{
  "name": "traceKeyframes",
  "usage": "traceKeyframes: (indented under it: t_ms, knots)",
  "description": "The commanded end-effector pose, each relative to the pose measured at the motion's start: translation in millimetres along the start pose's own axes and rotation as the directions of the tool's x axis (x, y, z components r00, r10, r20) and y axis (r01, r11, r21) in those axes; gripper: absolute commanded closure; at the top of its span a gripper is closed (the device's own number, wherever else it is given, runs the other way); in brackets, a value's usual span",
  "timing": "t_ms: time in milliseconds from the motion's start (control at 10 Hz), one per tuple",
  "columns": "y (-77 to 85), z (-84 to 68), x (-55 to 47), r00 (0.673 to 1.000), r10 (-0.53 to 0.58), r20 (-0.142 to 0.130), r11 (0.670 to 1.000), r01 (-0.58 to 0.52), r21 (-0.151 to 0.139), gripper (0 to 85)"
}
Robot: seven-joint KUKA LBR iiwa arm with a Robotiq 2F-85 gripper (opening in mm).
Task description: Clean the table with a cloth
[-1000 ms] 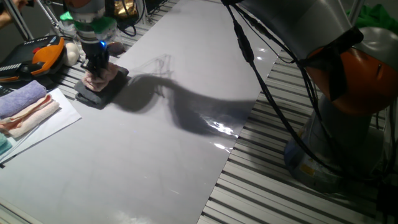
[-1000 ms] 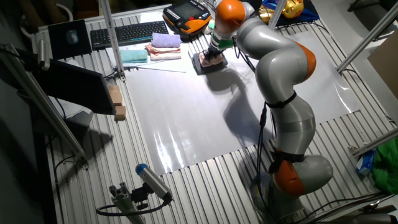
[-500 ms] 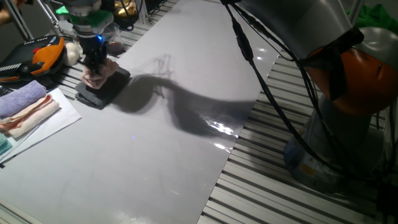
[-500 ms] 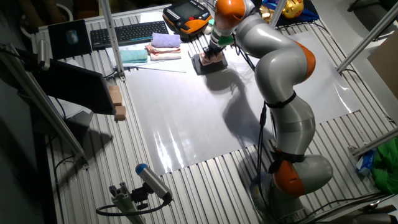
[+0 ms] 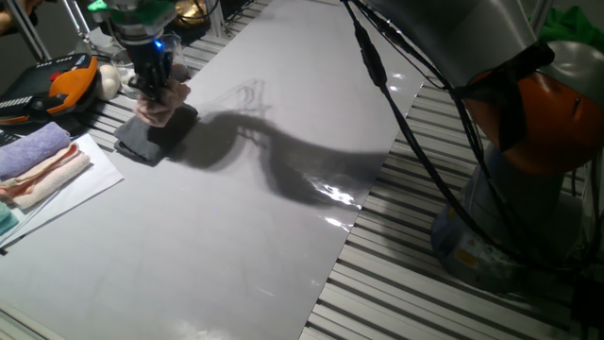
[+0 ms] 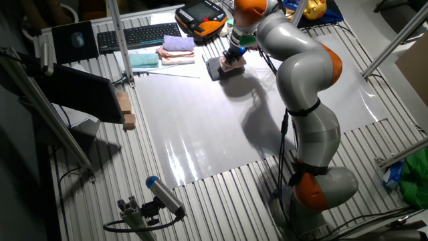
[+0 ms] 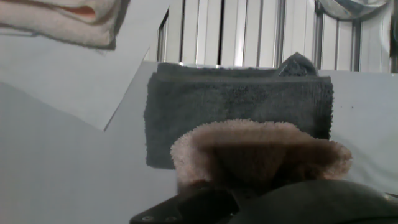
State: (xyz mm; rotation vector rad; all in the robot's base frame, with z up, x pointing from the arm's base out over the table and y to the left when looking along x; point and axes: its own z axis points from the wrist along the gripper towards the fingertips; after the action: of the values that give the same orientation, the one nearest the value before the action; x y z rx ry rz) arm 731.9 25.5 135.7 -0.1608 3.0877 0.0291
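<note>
Dark grey cloth (image 5: 151,137) below pincer (image 5: 156,90)

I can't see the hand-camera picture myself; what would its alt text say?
A bunched pink cloth fills the lower middle, held at the hand, whose dark parts show along the bottom edge. Behind it a folded dark grey cloth lies on the pale table, with a peach towel at top left.

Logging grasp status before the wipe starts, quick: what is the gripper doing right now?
Gripper: closed on the pink cloth, lifted above the dark grey cloth on the table.
</note>
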Motion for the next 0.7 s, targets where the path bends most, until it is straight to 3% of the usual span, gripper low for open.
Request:
traceKeyframes:
  t_ms: [0,200,600]
  knots:
    - [0.9,1.1,9.5,1.0,-0.008,-0.001,1.0,0.008,0.0,85.0]
    - [2.8,6.5,21.1,1.0,-0.017,0.005,1.0,0.017,-0.007,85.0]
    - [2.2,8.8,21.8,1.0,-0.026,0.01,1.0,0.026,0.0,85.0]
